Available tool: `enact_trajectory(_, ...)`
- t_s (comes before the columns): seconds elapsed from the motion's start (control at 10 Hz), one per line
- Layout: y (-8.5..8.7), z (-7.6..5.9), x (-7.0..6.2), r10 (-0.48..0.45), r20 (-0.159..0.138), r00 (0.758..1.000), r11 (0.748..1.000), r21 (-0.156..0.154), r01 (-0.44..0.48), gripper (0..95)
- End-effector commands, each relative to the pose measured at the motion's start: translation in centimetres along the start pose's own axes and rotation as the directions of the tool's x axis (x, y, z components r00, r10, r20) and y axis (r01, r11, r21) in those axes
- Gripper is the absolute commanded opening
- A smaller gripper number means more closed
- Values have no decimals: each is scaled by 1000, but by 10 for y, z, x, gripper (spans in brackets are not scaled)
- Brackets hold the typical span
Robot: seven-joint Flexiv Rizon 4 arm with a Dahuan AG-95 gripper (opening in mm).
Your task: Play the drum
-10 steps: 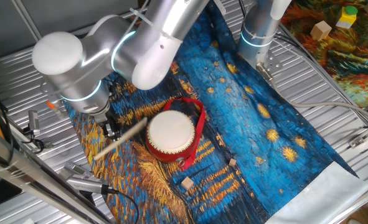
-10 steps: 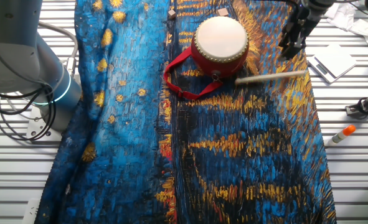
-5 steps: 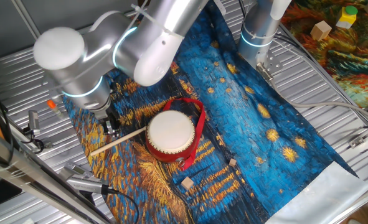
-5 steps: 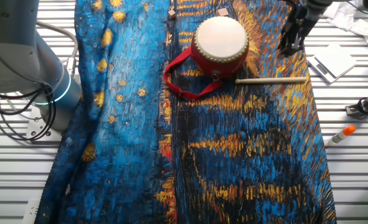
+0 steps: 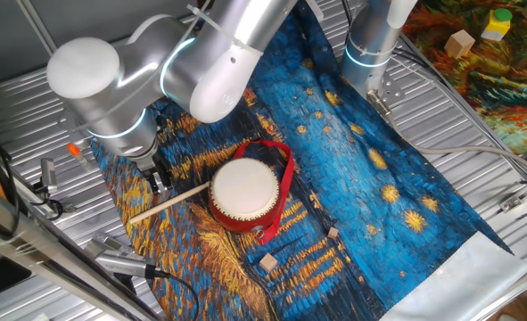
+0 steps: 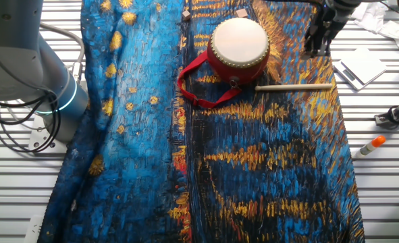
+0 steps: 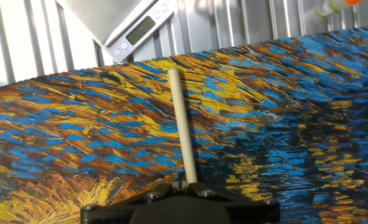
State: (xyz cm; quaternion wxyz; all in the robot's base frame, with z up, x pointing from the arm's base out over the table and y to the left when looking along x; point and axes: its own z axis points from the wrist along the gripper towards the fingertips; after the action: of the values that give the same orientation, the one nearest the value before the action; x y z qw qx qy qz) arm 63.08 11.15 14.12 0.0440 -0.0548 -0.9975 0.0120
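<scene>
The drum point(image 5: 243, 189), with a cream skin, a red body and a red strap loop, stands on the painted cloth; it also shows in the other fixed view point(image 6: 238, 37). A thin pale wooden stick point(image 5: 169, 203) lies flat on the cloth beside it, one end near the drum's side point(image 6: 294, 86). My gripper point(image 5: 160, 176) hangs well above the stick's outer part, holding nothing point(image 6: 316, 48). In the hand view the jaws point(image 7: 185, 182) stand almost together, and the stick point(image 7: 179, 118) lies free on the cloth below.
A small digital scale point(image 7: 134, 28) sits on the metal table just off the cloth edge point(image 6: 361, 64). Two small wooden blocks point(image 5: 267, 261) lie near the drum. A marker point(image 6: 370, 145) lies on the table. A second arm's base point(image 5: 370, 45) stands at the back.
The stick was tilted up under the gripper one second ago; it now lies flat on the cloth. The gripper has drawn back slightly from it.
</scene>
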Motion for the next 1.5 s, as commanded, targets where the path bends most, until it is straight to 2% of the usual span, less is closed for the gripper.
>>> enact_trajectory(0.1, 0, 0, 1, -3, 3, 1000, 1000, 3, 3, 0)
enact_trajectory(0.5, 0, 0, 1, -10, 2, 1000, 1000, 3, 10, 0)
enact_trajectory(0.6, 0, 0, 1, 42, -5, 999, 999, 16, -42, 0)
enact_trajectory(0.9, 0, 0, 1, 138, 1, 990, 990, 10, -138, 0)
enact_trajectory(1.5, 0, 0, 1, 138, 1, 990, 990, 9, -138, 0)
